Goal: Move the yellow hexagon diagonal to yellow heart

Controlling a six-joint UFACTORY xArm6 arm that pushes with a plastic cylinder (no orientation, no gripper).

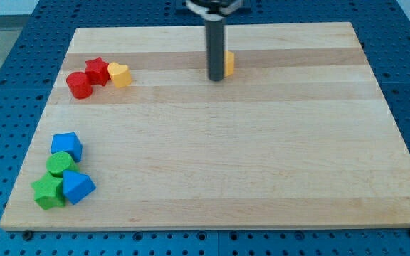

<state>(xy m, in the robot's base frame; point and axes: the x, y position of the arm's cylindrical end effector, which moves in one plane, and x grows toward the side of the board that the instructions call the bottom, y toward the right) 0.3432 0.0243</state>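
Note:
The yellow hexagon (229, 63) lies near the board's top middle, mostly hidden behind my rod. My tip (216, 78) rests on the board just left of and in front of it, touching or nearly touching it. The yellow heart (120, 74) lies at the upper left, far to the left of the hexagon and my tip, and touches the red star (97, 70).
A red cylinder (79, 84) sits left of the red star. At the lower left a cluster holds a blue block (67, 146), a green cylinder (60, 164), a green star (48, 191) and a blue block (77, 186). The wooden board (262, 156) rests on a blue table.

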